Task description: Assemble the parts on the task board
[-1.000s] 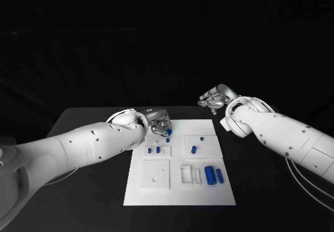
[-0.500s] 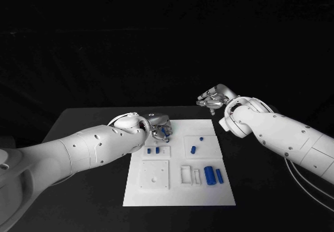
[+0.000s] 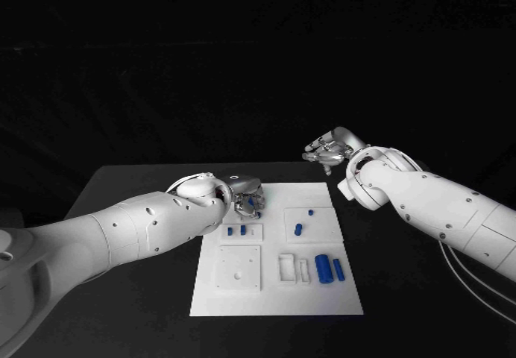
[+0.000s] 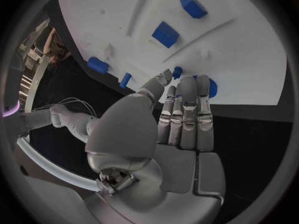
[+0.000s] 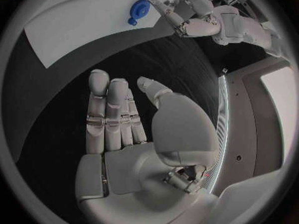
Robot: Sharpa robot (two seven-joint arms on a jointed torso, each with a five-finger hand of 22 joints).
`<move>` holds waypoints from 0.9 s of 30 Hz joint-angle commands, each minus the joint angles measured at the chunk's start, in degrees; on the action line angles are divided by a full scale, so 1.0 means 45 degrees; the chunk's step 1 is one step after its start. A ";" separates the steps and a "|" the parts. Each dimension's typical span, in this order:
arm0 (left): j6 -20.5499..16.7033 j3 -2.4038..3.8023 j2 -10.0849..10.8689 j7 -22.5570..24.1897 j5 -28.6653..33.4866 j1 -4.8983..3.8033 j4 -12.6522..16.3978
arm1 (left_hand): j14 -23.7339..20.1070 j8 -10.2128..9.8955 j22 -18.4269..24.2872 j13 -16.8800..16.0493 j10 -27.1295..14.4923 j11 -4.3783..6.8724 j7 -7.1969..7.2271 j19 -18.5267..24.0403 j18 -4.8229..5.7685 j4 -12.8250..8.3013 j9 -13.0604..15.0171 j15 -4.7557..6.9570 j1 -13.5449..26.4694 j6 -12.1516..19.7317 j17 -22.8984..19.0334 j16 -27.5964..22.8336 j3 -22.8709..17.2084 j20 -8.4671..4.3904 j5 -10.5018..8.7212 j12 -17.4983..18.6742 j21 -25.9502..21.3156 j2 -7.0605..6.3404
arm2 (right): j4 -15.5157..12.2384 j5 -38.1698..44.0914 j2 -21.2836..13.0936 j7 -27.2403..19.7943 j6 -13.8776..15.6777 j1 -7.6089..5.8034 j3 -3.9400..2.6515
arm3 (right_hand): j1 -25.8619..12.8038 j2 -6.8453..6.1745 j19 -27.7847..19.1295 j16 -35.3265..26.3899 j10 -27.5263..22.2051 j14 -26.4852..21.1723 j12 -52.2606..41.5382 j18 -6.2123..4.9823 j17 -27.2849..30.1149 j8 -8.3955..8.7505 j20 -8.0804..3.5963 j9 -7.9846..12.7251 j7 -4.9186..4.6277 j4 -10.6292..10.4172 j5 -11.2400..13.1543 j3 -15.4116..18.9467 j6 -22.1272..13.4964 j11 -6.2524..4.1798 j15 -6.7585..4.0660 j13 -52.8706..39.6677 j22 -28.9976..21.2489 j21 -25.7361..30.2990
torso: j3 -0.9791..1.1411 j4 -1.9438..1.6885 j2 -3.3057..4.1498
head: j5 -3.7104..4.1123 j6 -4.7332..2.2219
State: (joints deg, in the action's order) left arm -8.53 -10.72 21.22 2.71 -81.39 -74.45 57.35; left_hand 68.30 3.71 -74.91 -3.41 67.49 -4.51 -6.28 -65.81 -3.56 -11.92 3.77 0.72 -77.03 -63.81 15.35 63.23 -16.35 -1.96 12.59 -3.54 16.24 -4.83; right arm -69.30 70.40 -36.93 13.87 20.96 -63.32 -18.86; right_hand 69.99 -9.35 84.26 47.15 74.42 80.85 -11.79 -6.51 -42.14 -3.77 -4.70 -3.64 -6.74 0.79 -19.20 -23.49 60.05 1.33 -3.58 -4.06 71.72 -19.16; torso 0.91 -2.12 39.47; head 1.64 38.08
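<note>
The white task board [image 3: 274,294] lies in the middle of the black table. My left hand [image 3: 250,195] hovers over the board's far left corner, fingers partly bent and holding nothing. Under its fingertips [image 4: 187,87] a round blue part [image 4: 211,88] sits on the board [image 4: 243,50], and a small blue piece [image 4: 177,72] lies by the thumb tip. My right hand [image 3: 328,153] is raised beyond the board's far right corner, empty, fingers bent [image 5: 109,114]. The right wrist view shows the round blue part [image 5: 138,7] beside the left hand [image 5: 187,17].
Two small blue blocks [image 3: 238,232] stand in a left plate and two blue pieces are on a right one. Two blue cylinders [image 3: 323,269] lie beside white blocks [image 3: 288,268] near the front right. A square white plate [image 3: 238,268] is at front left.
The blue part seen at my left hand's fingertips a second ago is now mostly hidden under its fingers. The right hand has barely moved.
</note>
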 commanded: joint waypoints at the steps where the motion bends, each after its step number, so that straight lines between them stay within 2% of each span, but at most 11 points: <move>1: 0.0240 -0.0001 -0.0073 -0.0095 -0.0185 0.0027 -0.0045 | -0.0001 -0.0029 -0.0314 0.0014 0.0115 0.0012 -0.0003 0.0076 -0.0222 0.0092 -0.0010 0.0026 -0.0039 -0.0133 -0.0041 0.0125 -0.0048 -0.0010 0.0025 0.0027 0.0108 0.0035 | -0.0037 -0.0010 -0.0010 -0.0116 0.0022 -0.0009 -0.0003 | -0.0067 -0.0025 0.0391 0.0058 0.0033 -0.0056 0.0051 -0.0145 0.0020 0.0048 0.0051 0.0001 -0.0020 -0.0003 -0.0064 0.0049 -0.0052 0.0036 0.0072 0.0012 0.0019 0.0072 | -0.0001 0.0001 0.0009 | 0.0008 0.0021; 27: 0.0344 -0.0013 -0.0418 -0.0140 -0.0130 0.0343 -0.0626 | 0.0042 -0.0032 -0.0298 0.0015 0.0168 0.0022 -0.0048 0.0341 -0.0304 0.0281 -0.0023 0.0025 -0.0128 -0.0001 -0.0266 0.0374 -0.0333 -0.0003 0.0009 0.0029 0.0813 0.0160 | -0.0201 -0.0010 -0.0008 -0.0104 0.0005 -0.0028 -0.0003 | -0.0067 -0.0025 0.0391 0.0058 0.0033 -0.0056 0.0051 -0.0145 0.0020 0.0048 0.0051 0.0001 -0.0020 -0.0003 -0.0064 0.0049 -0.0052 0.0036 0.0072 0.0012 0.0019 0.0072 | 0.0012 -0.0011 0.0010 | 0.0095 0.0130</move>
State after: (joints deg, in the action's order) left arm -7.64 -10.77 19.56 2.00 -81.91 -73.09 54.55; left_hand 68.28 3.71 -75.02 -3.40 67.99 -4.41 -6.53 -64.68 -4.46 -10.72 3.70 0.71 -77.30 -63.96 14.24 64.56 -17.55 -1.86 12.59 -3.54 19.77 -4.56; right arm -70.08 70.35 -36.98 13.87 21.01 -63.42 -18.85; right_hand 69.99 -9.35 84.25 47.14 74.40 80.85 -11.74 -6.11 -42.10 -3.77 -4.70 -3.64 -6.65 0.79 -19.31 -23.49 60.14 1.34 -3.58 -4.07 71.74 -19.18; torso 0.98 -2.19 39.52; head 2.05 38.62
